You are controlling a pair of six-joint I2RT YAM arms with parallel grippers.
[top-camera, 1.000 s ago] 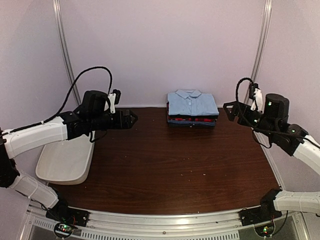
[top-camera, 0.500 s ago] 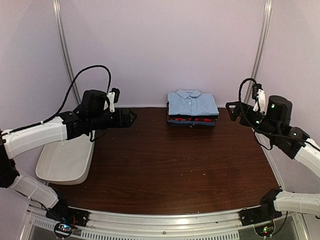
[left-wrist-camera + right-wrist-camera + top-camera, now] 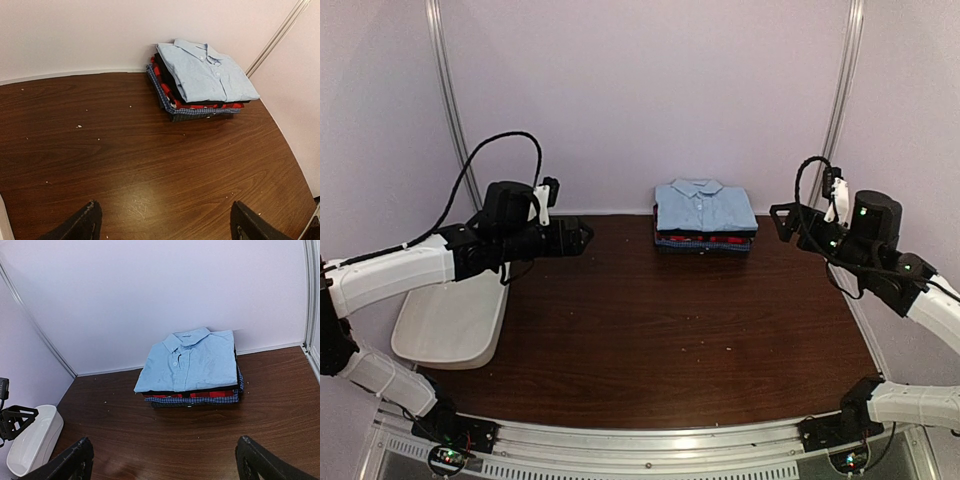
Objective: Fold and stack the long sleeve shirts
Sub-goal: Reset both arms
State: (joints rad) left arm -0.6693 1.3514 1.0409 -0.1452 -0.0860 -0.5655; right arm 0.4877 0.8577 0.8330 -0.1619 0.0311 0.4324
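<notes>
A stack of folded long sleeve shirts (image 3: 705,218) sits at the back middle of the table against the wall. The light blue collared shirt (image 3: 206,72) (image 3: 192,361) lies on top, over black, red and blue check layers (image 3: 200,399). My left gripper (image 3: 582,237) (image 3: 162,227) hovers open above the table, left of the stack, with nothing between its fingers. On the other side my right gripper (image 3: 782,220) (image 3: 165,465) is raised to the right of the stack, open and empty. Both stand well apart from the shirts.
A white plastic tub (image 3: 450,322) (image 3: 32,440) rests at the table's left edge, below my left arm. Pale walls close the back and sides, with metal rails (image 3: 448,100) in the corners. Small crumbs dot the dark wood table (image 3: 660,330).
My right arm has barely moved. The left arm and the stack have not visibly moved.
</notes>
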